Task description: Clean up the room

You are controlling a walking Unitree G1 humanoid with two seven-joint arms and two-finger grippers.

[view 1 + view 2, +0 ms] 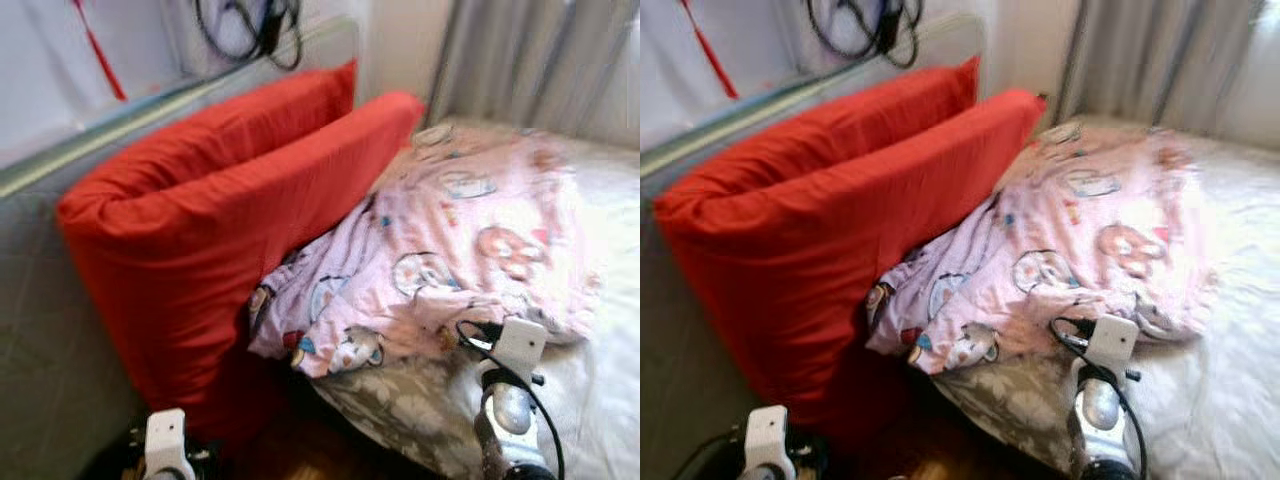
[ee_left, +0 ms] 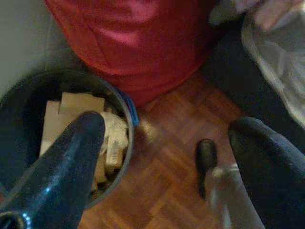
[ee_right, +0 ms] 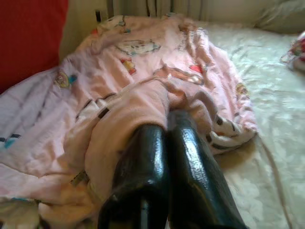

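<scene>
Nearest the robot, the left gripper (image 2: 167, 157) hangs low over the parquet floor (image 2: 162, 186) with its jaws released and wide apart; beneath it stands a dark waste bin (image 2: 125, 107) holding cardboard scraps (image 2: 71, 117), and a small dark object (image 2: 206, 160) (too blurred to name) lies on the wood just beside the bed's edge. The right gripper (image 3: 167, 143) is raised over the near corner of the bed (image 1: 600, 400), its two black fingers pressed together; they look clenched on a fold of the pink cartoon-print blanket (image 1: 450, 250), though the cloth bunched around the tips hides whether fabric is really pinched between them. The blanket lies crumpled on the bed directly ahead of those jaws, its long axis running away from the robot toward the curtain (image 1: 540, 60), with its near end spilling over the mattress corner toward the floor. The right arm is clearly the nearer one; the left is well apart, down by the bin. Left of the blanket, one thick red cushion (image 1: 220, 210), folded double, stands on edge against the grey wall panel (image 1: 40, 330), the blanket's side touching it. My judgement is that any straightening pull would have to run along that long axis.
</scene>
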